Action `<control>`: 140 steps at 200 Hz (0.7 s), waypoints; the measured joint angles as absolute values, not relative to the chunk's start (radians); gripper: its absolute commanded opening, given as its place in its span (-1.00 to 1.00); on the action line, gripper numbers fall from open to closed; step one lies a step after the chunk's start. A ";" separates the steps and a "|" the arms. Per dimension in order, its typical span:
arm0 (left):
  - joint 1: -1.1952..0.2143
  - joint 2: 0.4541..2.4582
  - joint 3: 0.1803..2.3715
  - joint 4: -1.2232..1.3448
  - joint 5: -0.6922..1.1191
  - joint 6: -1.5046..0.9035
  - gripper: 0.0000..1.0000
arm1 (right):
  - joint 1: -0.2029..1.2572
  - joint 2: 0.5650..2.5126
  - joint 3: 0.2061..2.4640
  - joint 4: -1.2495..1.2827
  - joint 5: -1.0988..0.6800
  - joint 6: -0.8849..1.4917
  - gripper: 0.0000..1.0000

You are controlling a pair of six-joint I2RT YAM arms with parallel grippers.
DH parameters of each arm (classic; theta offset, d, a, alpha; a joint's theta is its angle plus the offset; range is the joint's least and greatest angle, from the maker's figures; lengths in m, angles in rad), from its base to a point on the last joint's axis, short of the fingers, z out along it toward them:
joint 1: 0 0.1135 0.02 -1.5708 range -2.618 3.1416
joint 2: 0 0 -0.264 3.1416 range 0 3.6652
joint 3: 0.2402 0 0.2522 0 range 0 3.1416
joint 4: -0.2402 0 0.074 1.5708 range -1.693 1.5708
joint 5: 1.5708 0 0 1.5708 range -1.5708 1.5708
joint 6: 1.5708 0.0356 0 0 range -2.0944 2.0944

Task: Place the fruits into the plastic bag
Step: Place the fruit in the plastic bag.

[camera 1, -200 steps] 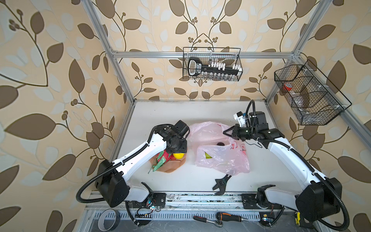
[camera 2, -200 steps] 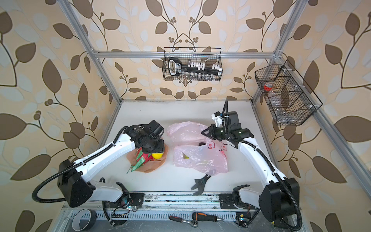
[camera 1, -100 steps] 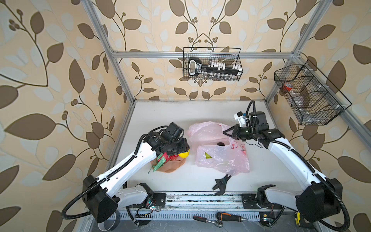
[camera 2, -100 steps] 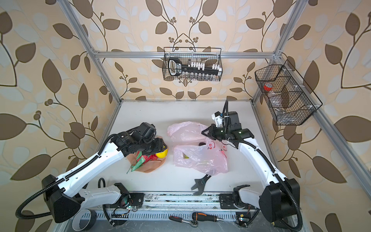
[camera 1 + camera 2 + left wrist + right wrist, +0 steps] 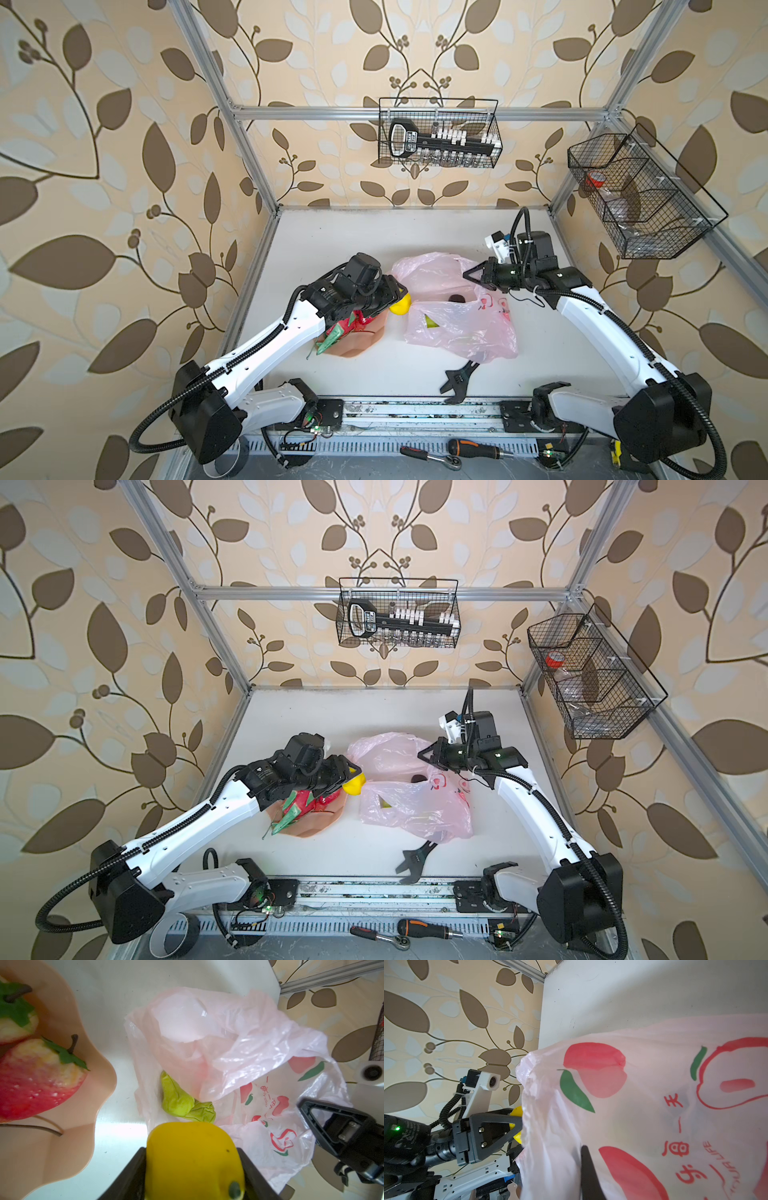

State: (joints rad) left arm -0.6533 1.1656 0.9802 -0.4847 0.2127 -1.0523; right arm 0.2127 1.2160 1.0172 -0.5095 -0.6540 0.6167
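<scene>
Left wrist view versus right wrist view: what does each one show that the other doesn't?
Only the left wrist view shows the peach plate with strawberries, the green piece inside the plastic bag, and the right gripper, shut at the bag's edge. Only the right wrist view shows the left gripper body and its wrist camera. Both share the plastic bag and the yellow lemon clamped in the left gripper.

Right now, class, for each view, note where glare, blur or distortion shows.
Left wrist view: the lemon, too near the lens, is soft; glare whitens the table beside it. Right wrist view: the plastic bag fills the lower right, its near folds blurred. In both top views: sharp, evenly lit, but the wide lens splays the frame posts outward.
</scene>
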 measured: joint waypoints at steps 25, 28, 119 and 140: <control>-0.655 1.166 0.941 -0.423 0.236 -1.086 0.08 | 0.213 1.211 1.017 -0.512 -0.654 0.617 -1.00; -0.656 1.166 0.935 -0.417 0.237 -1.089 0.08 | 0.213 1.211 1.017 -0.512 -0.654 0.617 -1.00; -0.784 1.165 0.865 -0.290 0.281 -1.131 0.10 | 0.213 1.211 1.017 -0.513 -0.653 0.617 -1.00; -0.787 1.166 0.863 -0.281 0.289 -1.130 0.10 | 0.213 1.211 1.017 -0.513 -0.649 0.617 -1.00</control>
State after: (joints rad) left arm -0.7868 1.1660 0.8627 -0.2810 0.2886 -1.1301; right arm 0.2127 1.2110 1.0172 -0.5125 -0.6495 0.6167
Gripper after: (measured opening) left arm 0.591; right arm 0.049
